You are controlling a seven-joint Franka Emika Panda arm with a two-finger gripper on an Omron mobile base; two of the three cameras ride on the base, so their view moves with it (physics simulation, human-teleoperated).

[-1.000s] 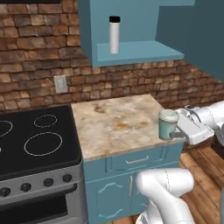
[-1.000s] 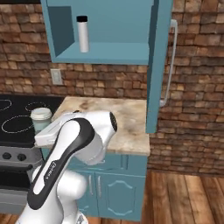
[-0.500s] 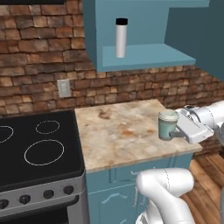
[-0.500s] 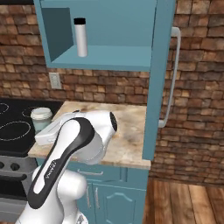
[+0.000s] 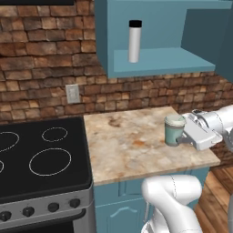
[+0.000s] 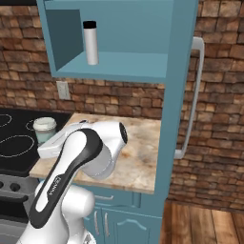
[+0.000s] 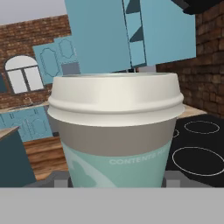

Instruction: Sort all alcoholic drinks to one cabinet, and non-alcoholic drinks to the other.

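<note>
Gripping the lidded cup (image 5: 174,129) from its right side, the gripper (image 5: 181,138) has its fingers pinched on the lower body and holds it upright over the marble counter (image 5: 136,145); whether the base touches the counter cannot be told. Beyond and above, the white flask (image 5: 134,41) with a black cap stands in the open cabinet (image 5: 159,61). This looks like the carry step for a non-alcoholic drink. Next calls for lifting the cup level onto that shelf beside the flask.

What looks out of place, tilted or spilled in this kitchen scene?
Nothing stands out. The cup is upright with its lid on, held over the counter by the gripper. The flask stands straight in the open cabinet. No spill shows on the counter or the stove.
</note>
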